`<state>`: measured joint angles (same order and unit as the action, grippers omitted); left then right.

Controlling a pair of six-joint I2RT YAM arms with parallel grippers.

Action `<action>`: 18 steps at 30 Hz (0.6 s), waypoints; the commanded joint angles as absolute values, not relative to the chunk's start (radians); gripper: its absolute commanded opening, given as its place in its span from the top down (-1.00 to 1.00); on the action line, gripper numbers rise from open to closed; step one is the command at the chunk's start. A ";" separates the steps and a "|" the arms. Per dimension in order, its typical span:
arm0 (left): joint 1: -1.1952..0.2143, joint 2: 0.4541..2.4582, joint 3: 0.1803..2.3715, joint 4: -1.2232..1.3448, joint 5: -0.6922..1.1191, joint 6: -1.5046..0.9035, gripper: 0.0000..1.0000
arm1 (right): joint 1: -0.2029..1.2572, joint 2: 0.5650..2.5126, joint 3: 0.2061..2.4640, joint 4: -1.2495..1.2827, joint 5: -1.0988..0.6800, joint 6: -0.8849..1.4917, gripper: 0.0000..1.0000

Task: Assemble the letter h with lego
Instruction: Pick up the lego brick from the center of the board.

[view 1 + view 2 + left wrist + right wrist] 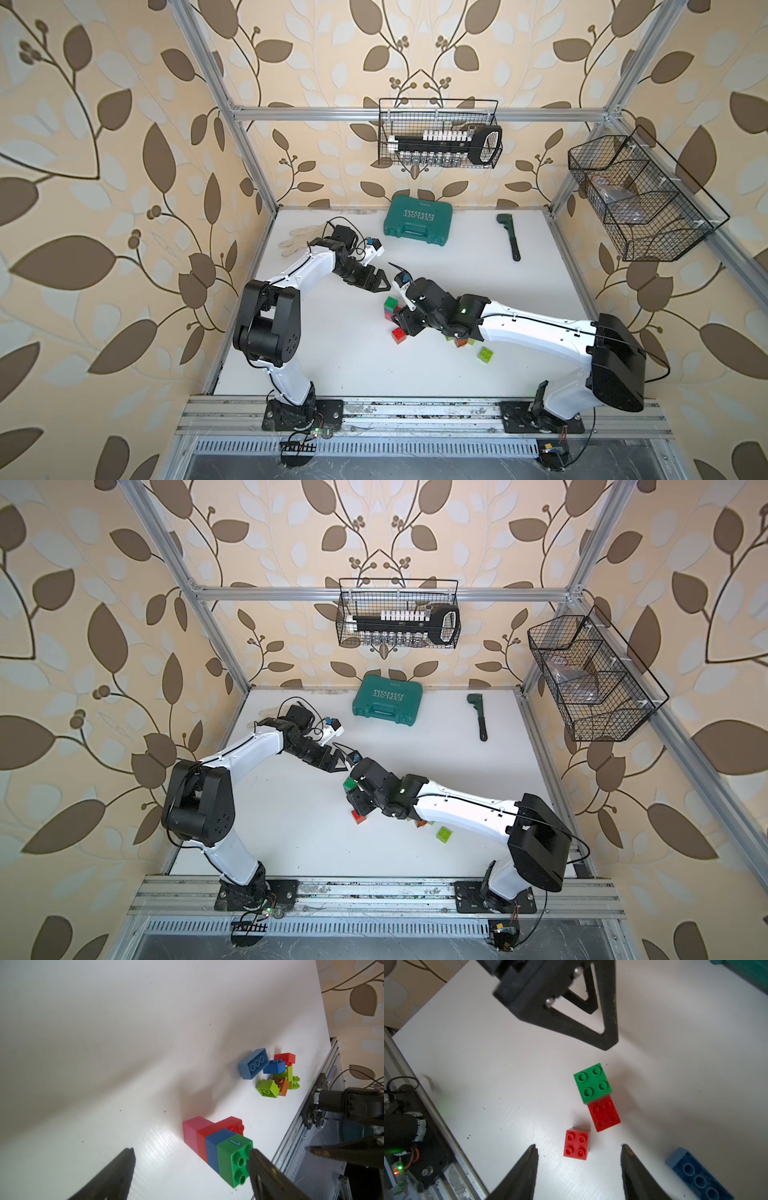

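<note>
On the white table (332, 374) my left hand (382, 286) hangs wide open and empty just beside the upright stack of pink, red, blue and green plastic lego bricks (218, 1147). My right hand (579, 1147), jaws partly apart and holding nothing, hangs just by a loose red square studded brick (577, 1142), a long blue brick (699, 1176) lying near

Lego stack (390, 303) before case (417, 224); wrench (510, 237) right of it — gloves (295, 245) left.
</note>
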<state>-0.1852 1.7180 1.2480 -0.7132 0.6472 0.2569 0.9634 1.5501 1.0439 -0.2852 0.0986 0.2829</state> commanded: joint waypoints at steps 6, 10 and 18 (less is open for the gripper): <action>-0.106 1.653 1.219 -0.749 0.663 0.259 -0.75 | 0.896 1.699 1.112 -0.251 -0.044 0.085 -0.30; -0.091 1.647 1.206 -0.746 0.667 0.259 -0.75 | 0.887 1.743 1.151 -0.285 -0.027 0.053 -0.29; -0.081 1.654 1.215 -0.752 0.678 0.263 -0.74 | 0.878 1.784 1.175 -0.284 -0.050 0.050 -0.16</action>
<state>-0.0902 1.6955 1.2098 -0.7330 0.6483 0.2573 0.8803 1.7599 1.1488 -0.2733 -0.0334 0.0631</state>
